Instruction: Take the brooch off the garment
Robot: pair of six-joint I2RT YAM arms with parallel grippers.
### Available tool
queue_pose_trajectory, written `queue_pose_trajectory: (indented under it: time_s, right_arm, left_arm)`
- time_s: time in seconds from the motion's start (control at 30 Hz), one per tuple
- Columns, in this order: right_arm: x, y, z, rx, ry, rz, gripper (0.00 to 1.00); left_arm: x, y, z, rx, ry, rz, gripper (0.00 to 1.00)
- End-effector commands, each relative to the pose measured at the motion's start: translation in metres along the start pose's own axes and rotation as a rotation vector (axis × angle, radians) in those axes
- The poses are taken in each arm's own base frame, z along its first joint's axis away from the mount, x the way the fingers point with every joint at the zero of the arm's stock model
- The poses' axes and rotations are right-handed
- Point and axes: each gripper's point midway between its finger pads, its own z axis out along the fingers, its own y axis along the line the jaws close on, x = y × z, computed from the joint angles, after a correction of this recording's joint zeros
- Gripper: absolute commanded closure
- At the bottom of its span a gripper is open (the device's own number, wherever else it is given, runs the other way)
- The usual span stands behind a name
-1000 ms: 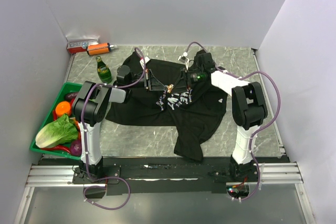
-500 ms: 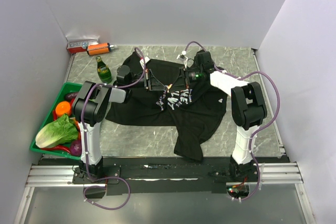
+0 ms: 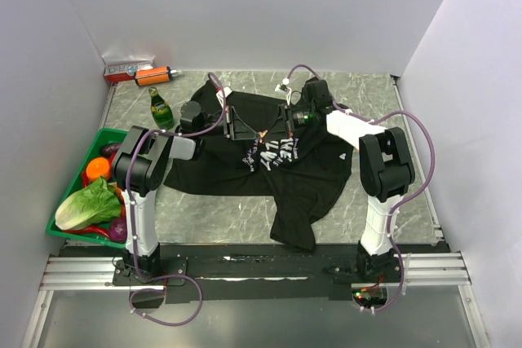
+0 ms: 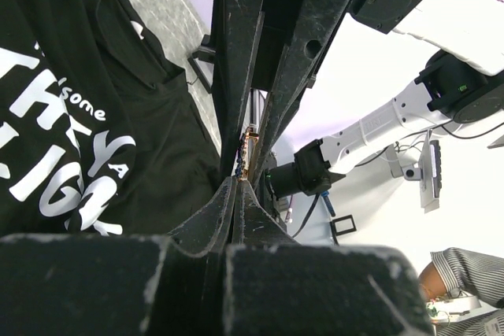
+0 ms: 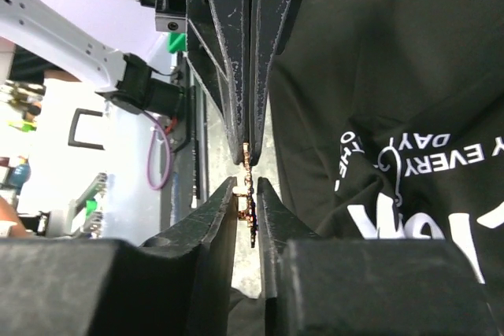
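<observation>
The gold brooch point(image 5: 247, 164) lies lengthwise between the tip-to-tip jaws above the black T-shirt point(image 3: 310, 177), with the left gripper point(image 4: 240, 185) and right gripper point(image 5: 246, 186) each closed narrowly on one end.

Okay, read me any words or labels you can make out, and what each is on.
"EVERY DAY": small white print on the black T-shirt, upside down in the right wrist view.
"THEY A": large white letters on the same shirt, cut off.
"some": end of a small word above those.
Green bottle and red-and-white box labels: too small to read.
</observation>
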Motion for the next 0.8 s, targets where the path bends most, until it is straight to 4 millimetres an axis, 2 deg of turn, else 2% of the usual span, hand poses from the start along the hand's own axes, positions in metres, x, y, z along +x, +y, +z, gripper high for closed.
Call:
queue_pose_trajectory:
  time_s: [0.0, 0.23, 0.27, 0.37, 0.47, 0.53, 0.6, 0.77]
  right_arm:
    - [-0.005, -0.004, -0.002, 0.032, -0.024, 0.01, 0.82]
    - [-0.005, -0.007, -0.001, 0.021, -0.044, 0.096, 0.9]
    - [-0.01, -0.009, -0.002, 0.017, -0.06, 0.077, 0.92]
    - [-0.011, -0.012, -0.005, 0.017, -0.09, 0.14, 0.98]
    - [-0.009, -0.016, -0.012, 0.015, -0.118, 0.231, 0.99]
    - [-0.011, -0.011, -0.016, -0.021, -0.136, 0.258, 0.91]
    - [-0.014, -0.012, -0.021, -0.025, -0.151, 0.276, 0.78]
    - [-0.023, -0.017, -0.031, -0.011, -0.178, 0.271, 0.79]
  left_arm:
    - [-0.02, -0.047, 0.005, 0.084, -0.005, 0.211, 0.99]
    - [-0.012, -0.066, 0.01, 0.128, 0.028, 0.295, 0.99]
    - [-0.011, -0.068, 0.012, 0.135, 0.033, 0.335, 0.99]
    - [-0.013, -0.07, 0.015, 0.114, 0.041, 0.396, 0.99]
    - [-0.017, -0.067, 0.016, 0.073, 0.028, 0.43, 0.99]
    - [-0.018, -0.064, 0.015, 0.031, 0.029, 0.41, 0.99]
    - [-0.02, -0.058, 0.015, -0.006, 0.02, 0.439, 0.99]
    - [-0.023, -0.058, 0.009, -0.039, -0.002, 0.436, 0.99]
